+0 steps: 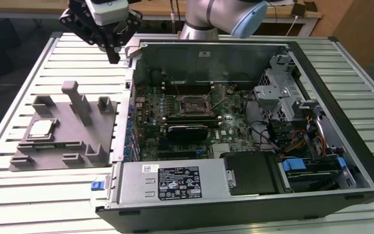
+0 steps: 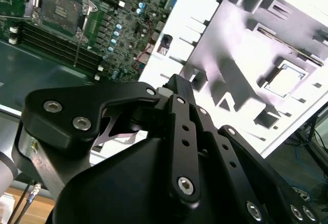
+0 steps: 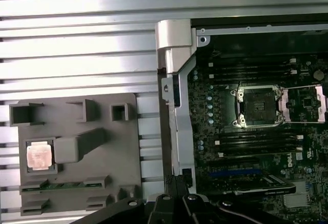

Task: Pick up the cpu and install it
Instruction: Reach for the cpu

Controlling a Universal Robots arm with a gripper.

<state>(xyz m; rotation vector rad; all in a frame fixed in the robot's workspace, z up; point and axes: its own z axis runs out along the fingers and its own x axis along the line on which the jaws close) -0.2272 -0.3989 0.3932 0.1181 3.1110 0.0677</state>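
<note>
A: The cpu [image 1: 41, 128] lies in the grey fixture [image 1: 76, 146] on the counter [image 1: 18, 195], at the exterior view's left.
B: Gripper [image 1: 113, 57] hangs well apart, near the case [image 1: 271, 204] corner, jaws closed, empty. Risk?
A: A skewed grasp could tilt it and bend pins in the open socket [image 1: 194, 105].

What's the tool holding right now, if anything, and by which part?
Nothing is held. The tool hangs empty above the table, and the chip lies in its gray holder.
</note>
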